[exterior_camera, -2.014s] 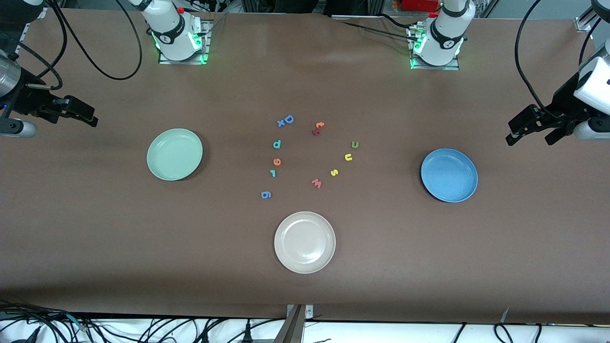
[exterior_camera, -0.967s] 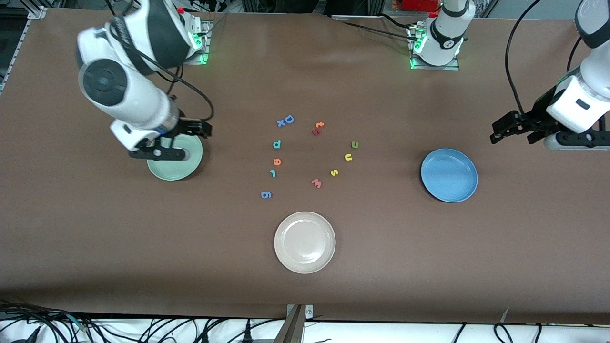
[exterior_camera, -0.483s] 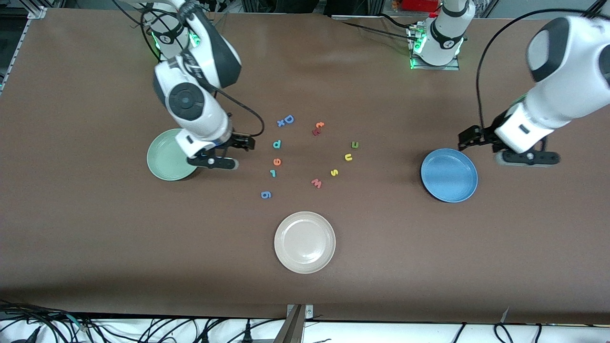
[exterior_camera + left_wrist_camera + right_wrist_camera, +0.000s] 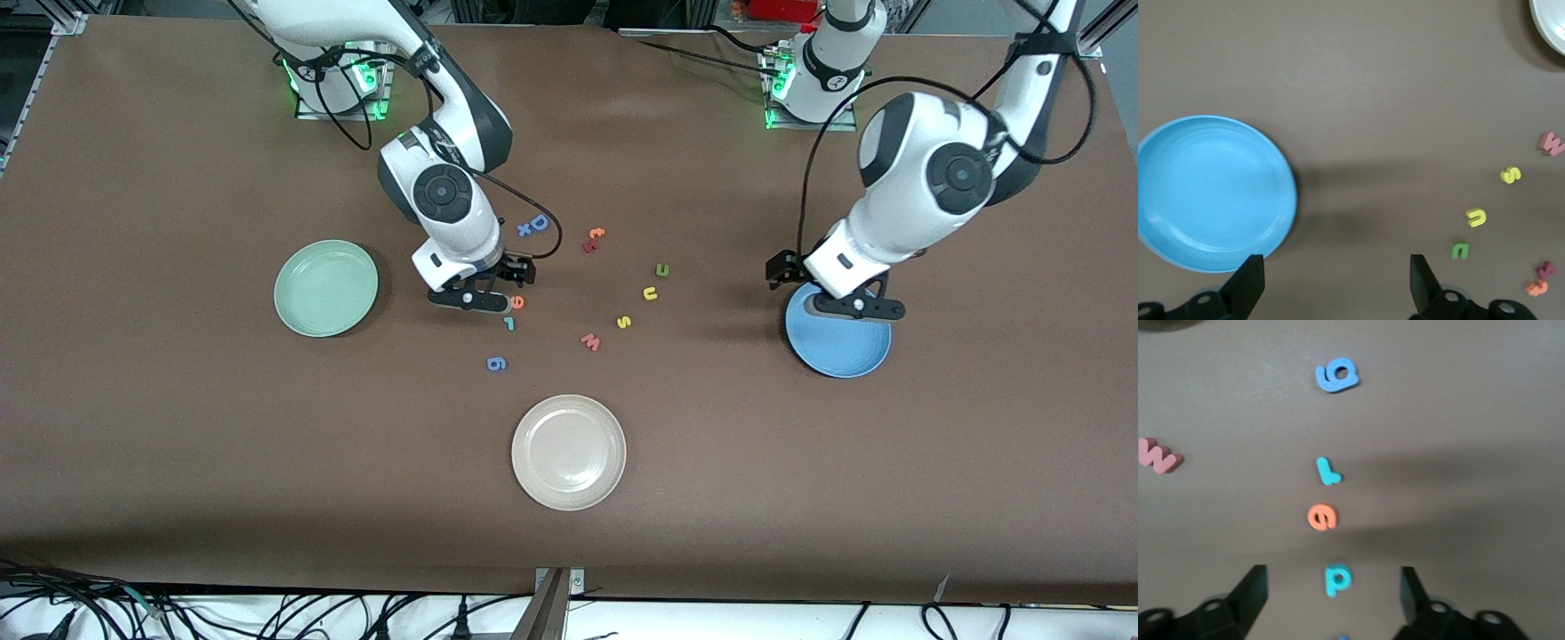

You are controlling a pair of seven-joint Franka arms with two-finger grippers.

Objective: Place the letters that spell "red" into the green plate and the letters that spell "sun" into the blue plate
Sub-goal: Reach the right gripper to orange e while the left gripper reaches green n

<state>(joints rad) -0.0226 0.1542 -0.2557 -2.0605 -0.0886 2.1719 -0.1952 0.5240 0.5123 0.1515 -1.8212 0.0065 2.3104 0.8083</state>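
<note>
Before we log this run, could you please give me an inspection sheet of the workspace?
Surface: brown table, even.
Job's things: teal r, orange e, teal d, yellow s, yellow u and green n lie on the table; green plate and blue plate hold nothing.
Clutter: cream plate, pink w, blue g, blue D, orange t.
Grippers: right hand open over the d; left hand open by the blue plate's rim.
Cables: black cables along the camera-side edge.
Surroundings: green-lit arm bases.
</note>
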